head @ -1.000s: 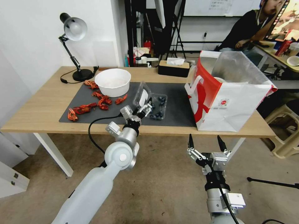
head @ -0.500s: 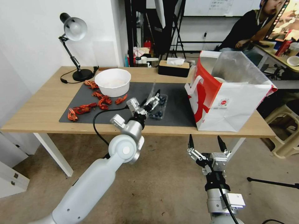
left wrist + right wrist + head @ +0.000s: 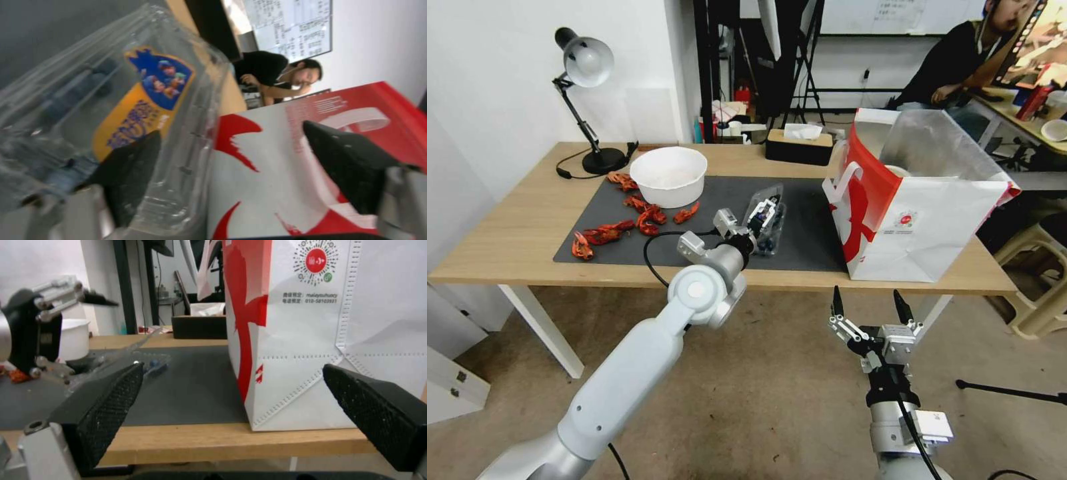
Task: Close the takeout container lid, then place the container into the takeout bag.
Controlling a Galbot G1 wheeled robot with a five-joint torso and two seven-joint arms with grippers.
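The clear takeout container [image 3: 768, 235] holds dark blueberries and sits on the grey mat [image 3: 807, 227], left of the takeout bag [image 3: 920, 213]. Its lid [image 3: 758, 202] leans steeply over the base, blue and yellow sticker [image 3: 149, 106] facing my wrist camera. My left gripper [image 3: 764, 212] is open, one finger [image 3: 129, 173] pressed against the lid's outer face and the other out in the air toward the bag [image 3: 276, 166]. My right gripper [image 3: 867, 305] is held open in front of the table's front edge, facing the bag [image 3: 302, 333] and the container [image 3: 153, 364].
A white bowl [image 3: 668, 175] and red crayfish pieces [image 3: 627, 223] lie on the mat's left part. A desk lamp [image 3: 587, 73] stands at the back left and a black tissue box [image 3: 799, 147] at the back middle. The bag's mouth stands open.
My left gripper has swept right, swinging the lid from lying open on the left, through upright, to leaning over the blueberry half. The right arm has stayed put.
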